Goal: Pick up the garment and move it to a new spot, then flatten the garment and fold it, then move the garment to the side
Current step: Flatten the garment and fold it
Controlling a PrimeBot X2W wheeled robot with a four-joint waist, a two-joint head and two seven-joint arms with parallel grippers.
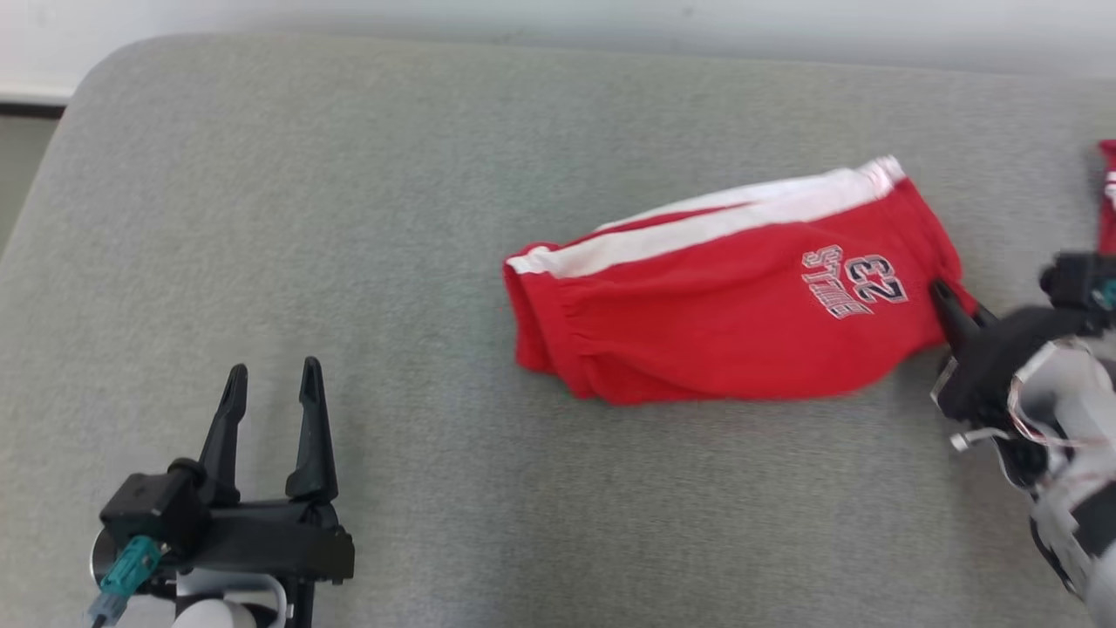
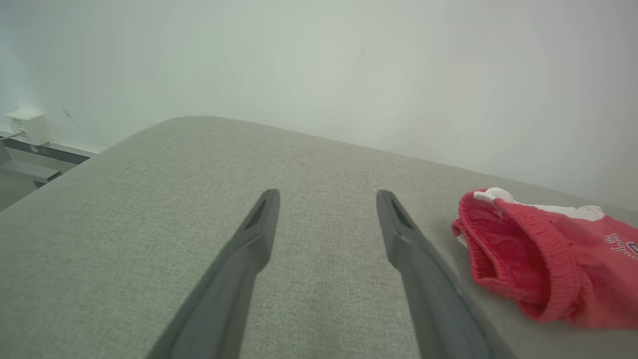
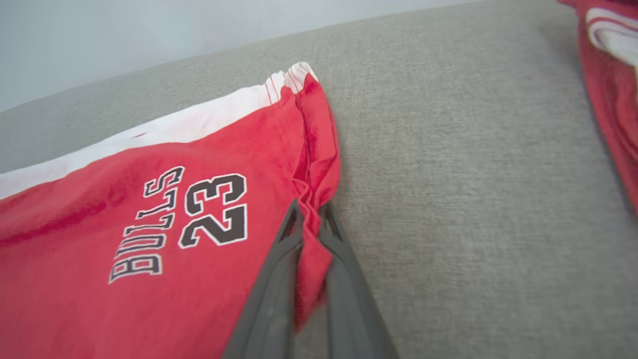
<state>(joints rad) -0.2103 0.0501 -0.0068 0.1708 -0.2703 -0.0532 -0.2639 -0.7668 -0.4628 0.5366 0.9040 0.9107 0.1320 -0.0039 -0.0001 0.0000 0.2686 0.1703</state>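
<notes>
Closest to the robot, the left end effector (image 1: 273, 368) sits low on the left side of the grey table (image 1: 349, 174). Its two long dark fingers are spread wide apart with nothing between them, so it's fully released. It's well apart from the clothing, with just bare cloth under it.

Over on the right, the right end effector (image 3: 311, 209) is clenched onto the red shorts (image 1: 697, 331). It has the leg-hem edge at their right-hand end, and the wrist view shows a bunched ridge of red fabric squeezed between the two fingers, puckering up just past the tips.

The shorts lie flat-ish across the middle-right of the table, long side running left to right. The elastic waistband is at the left end, all gathered and ruffly and gaping open a bit. The material looks like soft jersey knit, matte red, with a white stripe along the far side. "BULLS 23" is printed in dark letters with white outlines, just beside the grip.

The table top is a woven, slightly fuzzy grey cloth with a rounded far-left corner.

Farther out at the right edge there's another red and white garment (image 1: 1107, 196), not touching the shorts. A plain pale wall (image 2: 349, 60) is behind it all.
</notes>
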